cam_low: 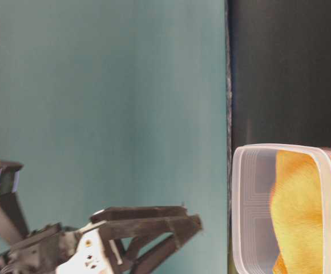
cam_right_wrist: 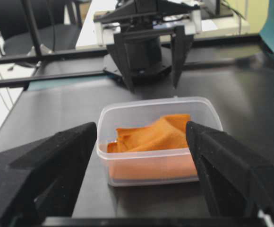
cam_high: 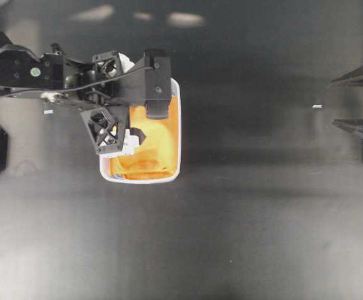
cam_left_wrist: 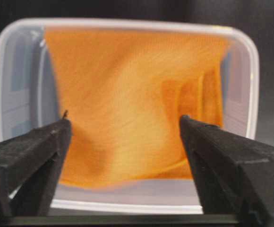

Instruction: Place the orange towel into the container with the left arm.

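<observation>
The orange towel [cam_high: 156, 145] lies crumpled inside the clear container [cam_high: 176, 169] on the black table. It fills most of the tub in the left wrist view [cam_left_wrist: 127, 99]. My left gripper [cam_high: 134, 122] hangs open and empty just above the container's opening, its fingers [cam_left_wrist: 38, 146] apart from the towel. In the right wrist view the left gripper [cam_right_wrist: 149, 61] points down over the container's [cam_right_wrist: 127, 161] far side, with the towel [cam_right_wrist: 156, 132] below it. My right gripper [cam_right_wrist: 141, 125] is open and empty, well back from the container, at the right edge of the overhead view [cam_high: 333, 104].
Black table top surrounds the container. A small white scrap [cam_high: 316, 107] lies on the table near the right gripper, another [cam_high: 48, 112] under the left arm. The table-level view shows the container [cam_low: 251, 211] with the towel [cam_low: 299, 217] beside a teal surface.
</observation>
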You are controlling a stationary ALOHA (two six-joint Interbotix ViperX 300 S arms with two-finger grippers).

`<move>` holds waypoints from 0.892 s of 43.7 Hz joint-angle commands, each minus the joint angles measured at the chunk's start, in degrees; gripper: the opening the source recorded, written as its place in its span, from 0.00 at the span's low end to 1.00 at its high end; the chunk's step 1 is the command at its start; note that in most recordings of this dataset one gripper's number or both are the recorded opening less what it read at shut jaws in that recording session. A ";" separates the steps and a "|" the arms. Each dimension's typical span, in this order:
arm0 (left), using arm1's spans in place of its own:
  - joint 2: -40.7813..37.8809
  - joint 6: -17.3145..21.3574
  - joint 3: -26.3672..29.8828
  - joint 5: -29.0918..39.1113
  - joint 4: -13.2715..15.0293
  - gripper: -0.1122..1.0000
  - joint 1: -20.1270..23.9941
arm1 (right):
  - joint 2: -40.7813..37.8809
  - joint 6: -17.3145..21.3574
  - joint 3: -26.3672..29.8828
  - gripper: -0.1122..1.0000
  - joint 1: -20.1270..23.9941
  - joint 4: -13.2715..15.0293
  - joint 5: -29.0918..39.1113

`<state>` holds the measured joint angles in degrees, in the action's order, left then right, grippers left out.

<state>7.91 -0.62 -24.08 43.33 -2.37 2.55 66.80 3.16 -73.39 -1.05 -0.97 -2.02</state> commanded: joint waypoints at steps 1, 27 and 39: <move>3.43 0.09 -0.18 -2.29 -0.26 0.86 -0.79 | -0.26 0.09 0.35 0.77 -0.09 -0.18 -0.70; 32.78 -1.14 -17.67 -22.41 -0.26 0.83 -4.75 | 0.09 3.16 0.35 0.77 -0.09 -0.26 -0.09; 39.90 -2.20 -26.54 -29.44 -0.26 0.82 -6.24 | 0.26 6.42 0.44 0.77 -0.09 -0.18 -0.70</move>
<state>45.97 -2.72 -49.92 15.12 -2.37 -3.60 67.24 9.58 -73.48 -1.05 -0.97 -1.49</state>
